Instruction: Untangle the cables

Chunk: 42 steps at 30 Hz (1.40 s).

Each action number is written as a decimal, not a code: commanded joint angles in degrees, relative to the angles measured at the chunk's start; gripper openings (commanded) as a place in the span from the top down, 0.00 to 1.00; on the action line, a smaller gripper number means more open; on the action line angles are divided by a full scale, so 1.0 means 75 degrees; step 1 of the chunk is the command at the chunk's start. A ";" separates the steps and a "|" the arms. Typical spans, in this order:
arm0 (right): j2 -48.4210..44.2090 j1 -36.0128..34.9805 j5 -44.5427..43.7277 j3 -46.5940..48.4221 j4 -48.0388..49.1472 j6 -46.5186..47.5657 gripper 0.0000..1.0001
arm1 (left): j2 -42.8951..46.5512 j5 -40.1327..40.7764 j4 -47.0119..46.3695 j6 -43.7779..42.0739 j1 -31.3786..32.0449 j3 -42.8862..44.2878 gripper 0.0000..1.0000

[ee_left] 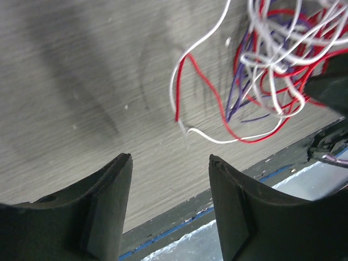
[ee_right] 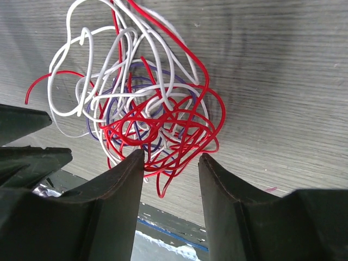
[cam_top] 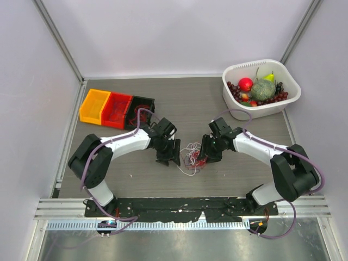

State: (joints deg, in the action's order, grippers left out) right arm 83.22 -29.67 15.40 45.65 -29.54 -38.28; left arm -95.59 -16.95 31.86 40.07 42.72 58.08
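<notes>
Left gripper (ee_left: 169, 163) is held wide and empty, just left of the cables (ee_left: 272, 60), over a few loose strands. Right gripper (ee_right: 169, 163) is parted narrower, tips straddling the tangle's red loops, unclamped. Both arms are bent inward and low. The table's front edge is near the cables.

Red loops of the cables (ee_right: 157, 122) lie between the right gripper's (ee_right: 171, 159) parted fingers (ee_right: 117, 201).
</notes>
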 commanded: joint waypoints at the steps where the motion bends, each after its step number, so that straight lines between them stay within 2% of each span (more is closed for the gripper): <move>1: -0.0384 0.0007 0.0127 -0.0063 0.0306 -0.0239 0.50 | -0.0460 0.0033 -0.0298 -0.0011 0.0058 0.0680 0.41; 5: -0.0631 -0.0005 -0.0211 0.0217 -0.0242 -0.0006 0.49 | -0.0929 0.0056 -0.0474 0.0024 0.0245 0.1067 0.43; 9: -0.1146 -0.0028 -0.1055 0.0697 -0.1005 0.0451 0.41 | -0.1328 0.0337 0.0063 -0.0105 0.0573 0.1489 0.69; 11: -0.1334 -0.0099 -0.1162 0.0827 -0.0949 0.0698 0.39 | -0.1189 0.0362 0.0217 -0.0128 0.0655 0.1385 0.75; 13: -0.1241 -0.0169 -0.0884 0.0758 -0.0669 0.0675 0.37 | -0.0768 0.0338 0.0194 -0.0117 0.0644 0.1116 0.81; 15: -0.0914 -0.0262 -0.0473 0.0605 -0.0213 0.0454 0.37 | -0.0253 0.0338 0.0240 -0.0140 0.0644 0.0858 0.96; 16: -0.0669 -0.0413 -0.0378 0.0535 0.0069 0.0382 0.38 | 0.0109 0.0396 0.0322 -0.0152 0.0644 0.0787 1.00; 19: -0.0013 -0.0882 -0.0436 0.0640 0.0399 0.0171 0.39 | 0.1012 0.0432 0.0521 -0.0152 0.0644 0.0704 1.00; 21: 0.0444 -0.0954 -0.0471 0.0850 0.0435 0.0124 0.44 | 0.1517 0.0338 0.0697 -0.0198 0.0656 0.0844 1.00; 23: 0.0761 -0.0954 -0.0821 0.1003 0.0306 0.0066 0.50 | 0.2032 0.0431 0.1012 -0.0234 0.0644 0.1043 1.00; 24: 0.0856 -0.0954 -0.1379 0.1108 0.0051 0.0019 0.52 | 0.2313 0.0676 0.1304 -0.0304 0.0644 0.1265 1.00; 29: 0.0963 -0.0721 -0.2673 0.0759 -0.0374 -0.0064 0.58 | 0.3672 0.2758 0.2899 -0.1075 0.0644 0.3161 1.00; 33: 0.0892 -0.0357 -0.2908 0.0313 -0.0280 0.0065 0.58 | 0.4401 0.3325 0.3112 -0.2130 0.0644 0.5456 1.00; 38: 0.0659 0.0076 -0.3049 0.0019 -0.0304 0.0241 0.55 | 0.3912 0.3982 0.3298 -0.2741 0.0644 0.8679 1.00; 40: 0.0507 0.0159 -0.3143 0.0007 -0.0374 0.0346 0.51 | 0.3478 0.4123 0.3474 -0.2847 0.0644 0.9629 1.00; 42: 0.0389 0.0217 -0.3225 0.0042 -0.0479 0.0463 0.47 | 0.3242 0.4217 0.3476 -0.2894 0.0644 1.0090 1.00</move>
State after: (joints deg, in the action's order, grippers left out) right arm 87.59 -29.21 -3.05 47.37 -29.74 -37.36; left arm -66.11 10.28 53.84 22.35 47.64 127.46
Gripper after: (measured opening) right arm 0.492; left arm 0.013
